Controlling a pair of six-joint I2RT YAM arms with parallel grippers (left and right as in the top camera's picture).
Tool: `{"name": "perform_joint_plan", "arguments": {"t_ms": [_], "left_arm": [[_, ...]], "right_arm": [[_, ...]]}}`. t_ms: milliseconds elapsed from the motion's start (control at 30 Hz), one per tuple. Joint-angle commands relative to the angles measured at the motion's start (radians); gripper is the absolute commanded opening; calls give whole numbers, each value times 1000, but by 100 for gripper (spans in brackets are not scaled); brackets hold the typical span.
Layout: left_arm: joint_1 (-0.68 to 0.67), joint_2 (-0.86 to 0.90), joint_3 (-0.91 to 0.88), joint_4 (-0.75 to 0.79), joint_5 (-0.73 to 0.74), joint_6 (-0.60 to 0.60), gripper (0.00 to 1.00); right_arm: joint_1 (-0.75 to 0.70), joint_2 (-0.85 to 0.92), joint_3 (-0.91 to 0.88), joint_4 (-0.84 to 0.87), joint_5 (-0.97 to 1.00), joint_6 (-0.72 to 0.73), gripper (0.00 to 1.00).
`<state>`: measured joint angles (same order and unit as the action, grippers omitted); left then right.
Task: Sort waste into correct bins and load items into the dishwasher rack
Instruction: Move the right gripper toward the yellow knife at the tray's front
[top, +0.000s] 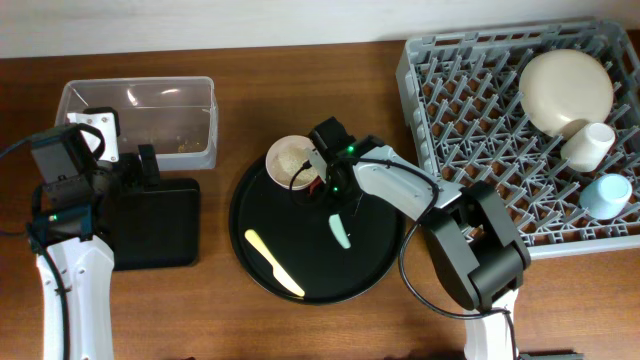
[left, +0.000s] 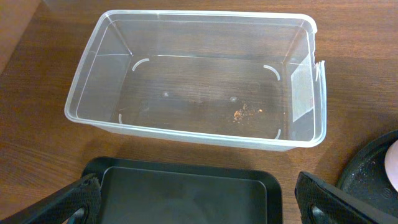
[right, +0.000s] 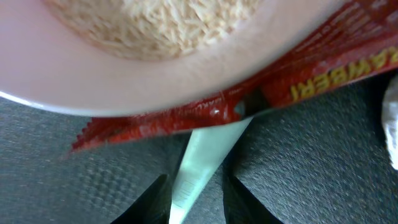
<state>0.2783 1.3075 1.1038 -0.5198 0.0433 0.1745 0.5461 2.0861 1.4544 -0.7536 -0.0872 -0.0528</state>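
From the right wrist, the pink-rimmed plastic bowl (right: 74, 68) of whitish rice-like grains (right: 161, 25) is a blur running off the top and hides part of the small red wrapper (right: 311, 84). The handle of the mint-green plastic spoon (right: 199, 162) vanishes under that wrapper, and the crumpled white paper wad (right: 392, 124) is a mere sliver at the right edge. The right gripper (right: 194, 210) shows only as two dark, blurred fingertips (right: 152, 202) either side of the handle, and I can't tell whether they touch it. From the left wrist, the fingertips (left: 74, 202) of the left gripper (left: 199, 205), the shallow black rectangular tray (left: 186, 190) and the large round black tray (left: 373, 168) are all cut by the picture's edges.
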Motion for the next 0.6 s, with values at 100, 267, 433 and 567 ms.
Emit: {"name": "perform_joint_plan", "arguments": {"t_ms": [100, 267, 433, 567], "left_arm": [[5, 2, 21, 2, -6, -13, 99], [5, 2, 21, 2, -6, -13, 99], [5, 2, 21, 2, -6, -13, 99], [5, 2, 21, 2, -6, -13, 99]], "right_arm": [[-2, 17, -8, 8, -43, 22, 33], [-3, 64, -8, 31, -32, 35, 53], [-3, 80, -8, 35, -32, 36, 29], [-4, 80, -8, 43, -32, 35, 22]]}}
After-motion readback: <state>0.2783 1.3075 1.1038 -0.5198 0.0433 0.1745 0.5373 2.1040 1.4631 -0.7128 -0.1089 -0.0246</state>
